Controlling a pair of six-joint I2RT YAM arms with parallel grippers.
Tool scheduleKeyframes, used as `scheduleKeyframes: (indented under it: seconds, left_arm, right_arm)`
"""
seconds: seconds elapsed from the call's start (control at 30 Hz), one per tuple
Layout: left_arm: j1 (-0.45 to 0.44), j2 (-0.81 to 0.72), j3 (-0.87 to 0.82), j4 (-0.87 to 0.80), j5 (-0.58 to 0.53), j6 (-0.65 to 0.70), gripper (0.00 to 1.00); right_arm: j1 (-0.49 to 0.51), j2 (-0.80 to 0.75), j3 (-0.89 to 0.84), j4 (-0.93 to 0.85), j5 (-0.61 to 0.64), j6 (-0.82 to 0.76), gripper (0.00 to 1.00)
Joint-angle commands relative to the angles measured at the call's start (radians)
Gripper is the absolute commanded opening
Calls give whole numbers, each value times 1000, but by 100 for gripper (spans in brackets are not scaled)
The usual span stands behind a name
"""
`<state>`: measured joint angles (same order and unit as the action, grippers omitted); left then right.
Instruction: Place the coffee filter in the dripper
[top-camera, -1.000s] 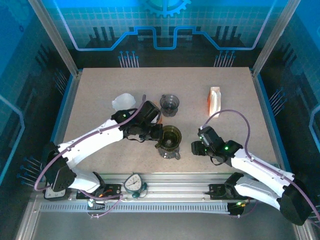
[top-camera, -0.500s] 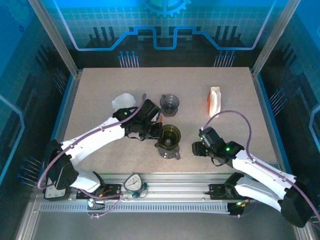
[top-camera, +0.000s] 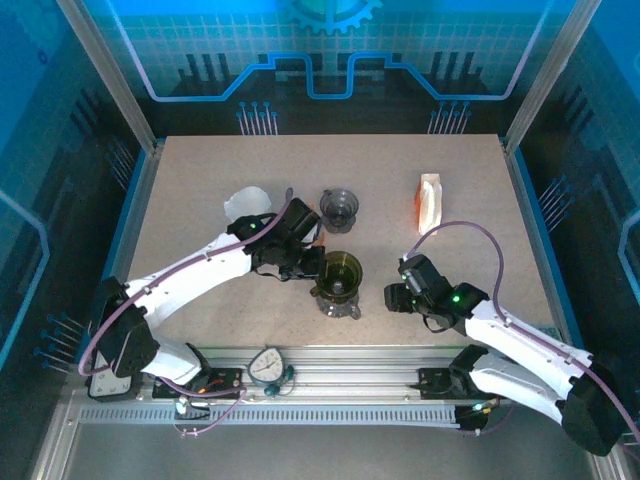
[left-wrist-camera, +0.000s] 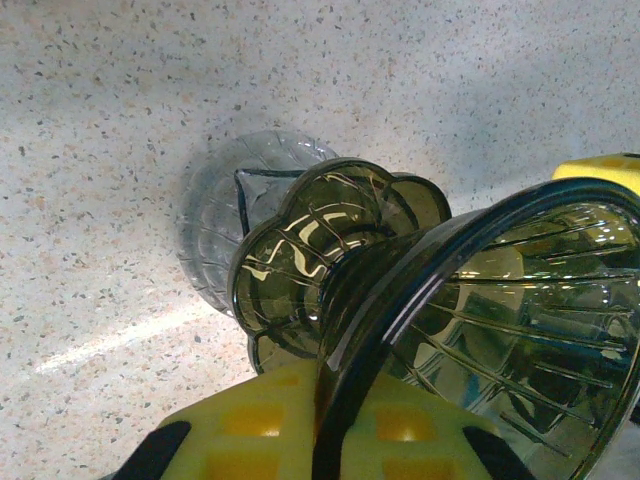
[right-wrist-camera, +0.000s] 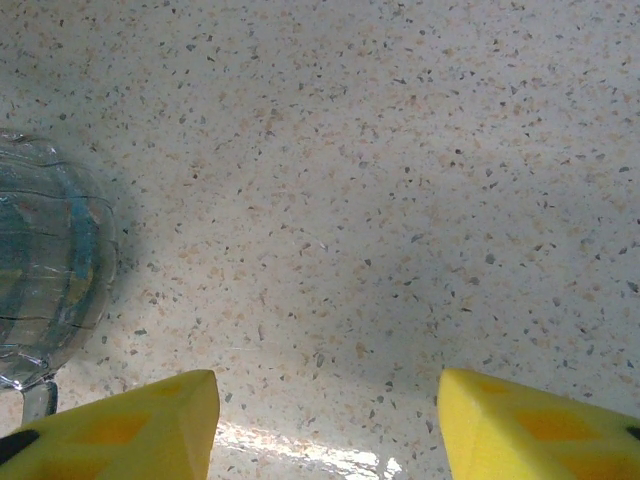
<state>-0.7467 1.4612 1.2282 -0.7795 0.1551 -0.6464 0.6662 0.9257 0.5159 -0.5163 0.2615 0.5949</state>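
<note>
At mid-table (top-camera: 200, 170), the left claw (left-wrist-camera: 325, 430) is clamped tight on the rim of the dark dripper (left-wrist-camera: 470, 330), which sits over a clear glass vessel (left-wrist-camera: 215, 240); contact between them is unclear. The white coffee filter (top-camera: 247, 205) lies on the table beyond the left arm, apart from the dripper. The right claw (right-wrist-camera: 325, 415) hangs low over bare table beside the vessel, fingers wide and empty.

White left arm (top-camera: 190, 273) and right arm (top-camera: 512, 336), black joints, looping purple cables (top-camera: 460, 224), green lights (top-camera: 452, 296), yellow jaws
</note>
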Motion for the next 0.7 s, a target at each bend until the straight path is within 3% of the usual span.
scheduleKeyframes:
  seconds: [0.0, 0.37, 0.67]
  left_arm:
    - [8, 11, -13, 4, 23, 25, 5]
    - [8, -41, 3, 21, -6, 22, 53]
    - [11, -234, -64, 116, -130, 29, 99]
  right_arm:
    - [-12, -11, -12, -18, 9, -3, 62]
    - [-12, -22, -8, -25, 5, 0, 65]
    - [-46, -17, 11, 7, -8, 6, 66]
